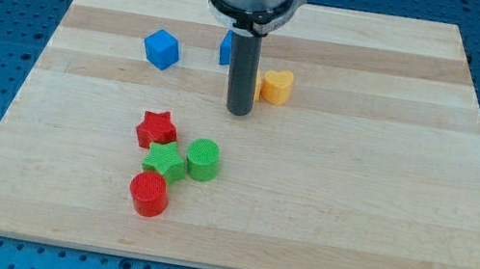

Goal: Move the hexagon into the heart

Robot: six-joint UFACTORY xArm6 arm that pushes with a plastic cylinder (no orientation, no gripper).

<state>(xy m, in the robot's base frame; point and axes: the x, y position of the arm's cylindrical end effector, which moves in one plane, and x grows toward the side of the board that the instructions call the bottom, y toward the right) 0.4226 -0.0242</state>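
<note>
A blue block (162,48), which looks like a cube, sits at the view's upper left of the wooden board (356,203). A yellow heart-like block (277,86) lies just right of my rod. My tip (240,112) rests on the board just below and to the left of the yellow block, and well to the right of the blue cube. A second blue block (225,48) is partly hidden behind the rod, so its shape cannot be told.
A cluster lies in the board's lower left: a red star (157,128), a green star (163,161), a green cylinder (204,159) and a red cylinder (150,194). The green star touches its neighbours.
</note>
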